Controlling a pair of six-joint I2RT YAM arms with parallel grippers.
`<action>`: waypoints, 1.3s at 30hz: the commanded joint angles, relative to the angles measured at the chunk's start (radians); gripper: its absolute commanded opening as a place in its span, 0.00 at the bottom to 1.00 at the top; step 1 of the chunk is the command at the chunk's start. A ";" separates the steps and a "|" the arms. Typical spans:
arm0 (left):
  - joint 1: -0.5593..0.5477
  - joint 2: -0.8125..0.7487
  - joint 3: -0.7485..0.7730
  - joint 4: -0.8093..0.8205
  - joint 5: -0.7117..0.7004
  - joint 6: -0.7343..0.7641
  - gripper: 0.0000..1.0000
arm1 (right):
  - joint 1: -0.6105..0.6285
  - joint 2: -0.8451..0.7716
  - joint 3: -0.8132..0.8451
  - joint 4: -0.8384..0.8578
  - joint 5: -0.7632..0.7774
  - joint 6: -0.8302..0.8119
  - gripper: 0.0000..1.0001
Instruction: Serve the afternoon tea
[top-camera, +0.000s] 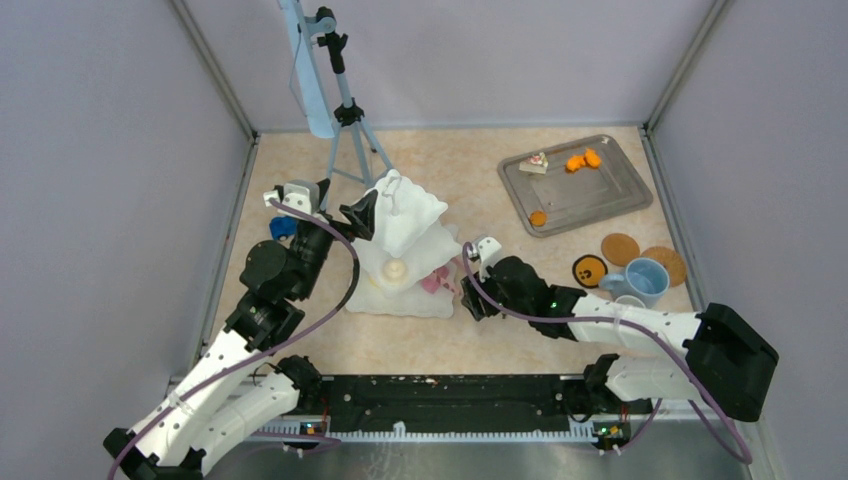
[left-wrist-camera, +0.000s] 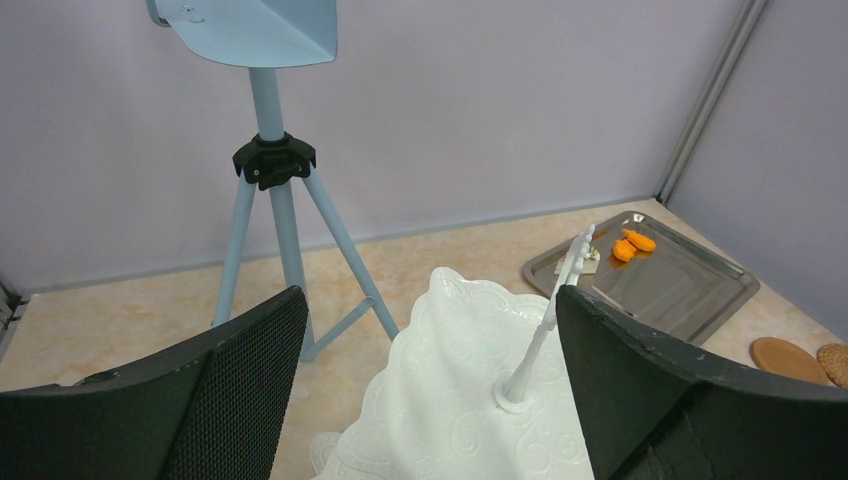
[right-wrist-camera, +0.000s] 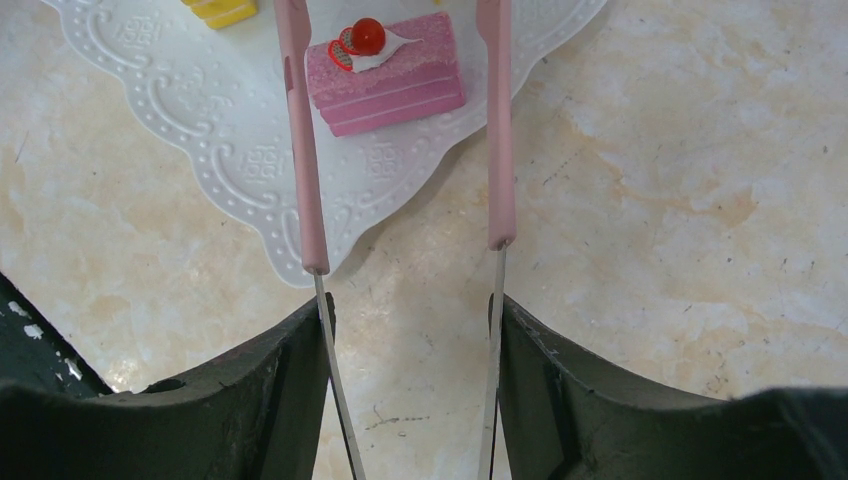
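The pink cake slice (right-wrist-camera: 385, 75), layered, with white cream and a red cherry on top, sat on the bottom plate of the white tiered stand (right-wrist-camera: 200, 110). The right end effector (right-wrist-camera: 410, 320) reached in low over the desk (right-wrist-camera: 650, 250), clamped on the pink tongs (right-wrist-camera: 305, 150), one tong arm on each side of the slice. The slice lay crosswise to the tongs. The left end effector (left-wrist-camera: 430, 300) hung open by the stand's top plate.

Pink cake slice (right-wrist-camera: 385, 72): layered, white icing, red cherry on top; upright on lower plate of white tiered stand (right-wrist-camera: 200, 110), between arms of pink tongs (right-wrist-camera: 303, 150). Yellow pastry (right-wrist-camera: 222, 10) just beside it, same plate. Cream pastry (top-camera: 394, 270) also on stand. On steel tray (top-camera: 600, 195): white cake slice (top-camera: 537, 162), two orange pastries (top-camera: 575, 163) side by side, third orange pastry (top-camera: 538, 217) near front edge.
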 joint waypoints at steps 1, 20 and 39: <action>0.004 0.001 0.005 0.037 0.011 -0.003 0.99 | 0.005 -0.055 0.026 -0.051 0.115 0.047 0.56; 0.004 0.001 0.009 0.038 0.026 -0.009 0.99 | -0.418 -0.129 0.182 -0.311 0.150 0.106 0.54; 0.004 0.015 0.011 0.035 0.069 -0.037 0.99 | -0.897 0.515 0.852 -0.494 -0.244 -0.027 0.55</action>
